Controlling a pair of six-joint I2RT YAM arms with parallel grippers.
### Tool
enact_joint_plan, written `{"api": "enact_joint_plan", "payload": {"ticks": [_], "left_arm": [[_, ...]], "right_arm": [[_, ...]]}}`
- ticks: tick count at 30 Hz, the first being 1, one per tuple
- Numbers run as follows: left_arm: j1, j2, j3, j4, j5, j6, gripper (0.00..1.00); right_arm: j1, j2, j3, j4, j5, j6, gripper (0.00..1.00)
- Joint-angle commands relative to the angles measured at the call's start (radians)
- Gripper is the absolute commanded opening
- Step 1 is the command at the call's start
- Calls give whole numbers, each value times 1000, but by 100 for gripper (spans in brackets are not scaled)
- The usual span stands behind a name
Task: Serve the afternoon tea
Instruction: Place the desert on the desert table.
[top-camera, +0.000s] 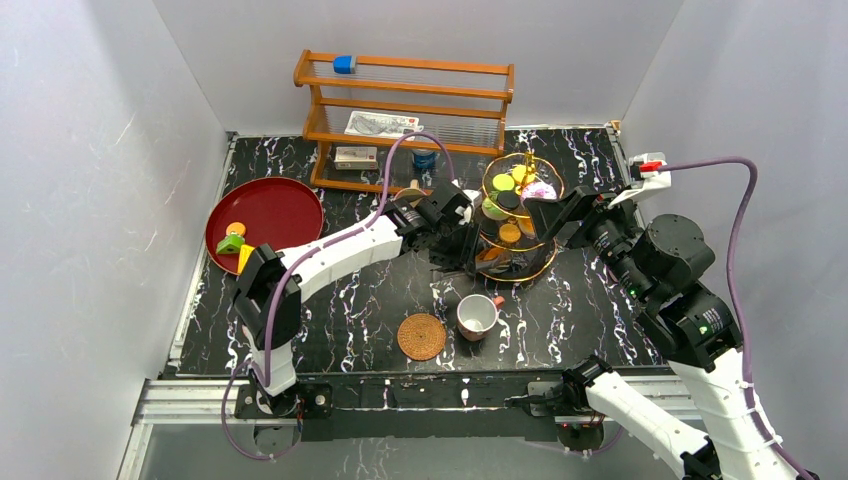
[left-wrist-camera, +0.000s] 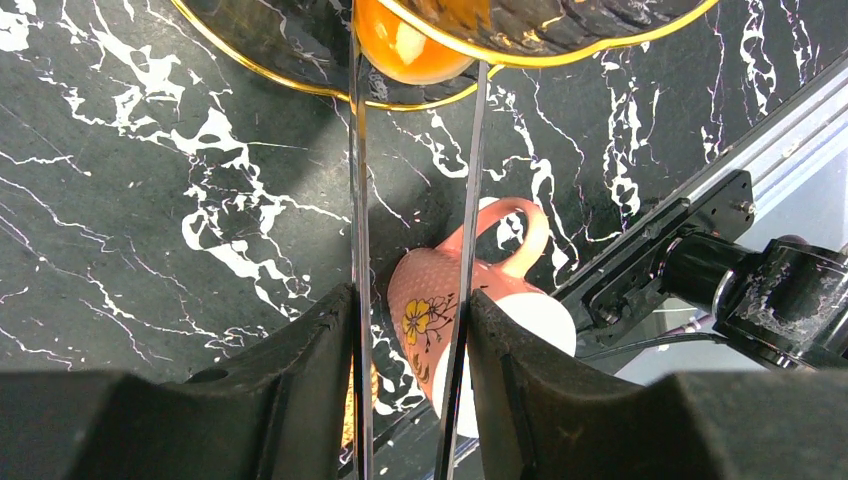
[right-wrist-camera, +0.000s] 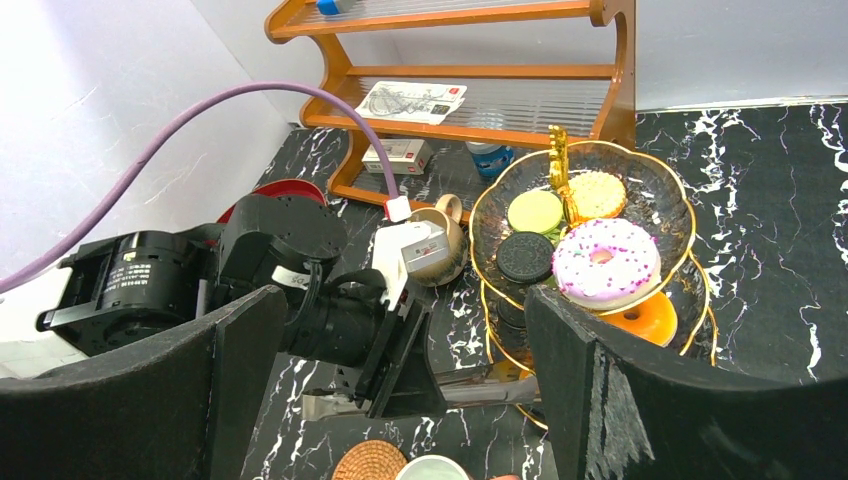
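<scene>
I am watching the gold-rimmed tiered glass stand (top-camera: 548, 262) sitting centrally on the black marble table (top-camera: 340, 320), carrying a pink sprinkled doughnut (right-wrist-camera: 605, 262). The left gripper (left-wrist-camera: 412, 300) is pinching an orange treat at its lower tier, half-closed; the right gripper (right-wrist-camera: 405, 300) is hanging wide open, empty.

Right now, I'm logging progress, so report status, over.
Left gripper shut on orange treat. Right gripper open, beside top tier. Stand loaded with pastries. Cup and coaster close on near side.
</scene>
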Motion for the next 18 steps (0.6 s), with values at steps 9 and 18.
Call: {"api": "enact_joint_plan", "payload": {"ticks": [9,18], "left_arm": [[-13,5,27,84,30,-20,38],[-14,44,48,102,51,-25,38]], "right_arm": [[3,-5,21,50,11,1,99],[3,-14,17,52,17,-5,99]]}}
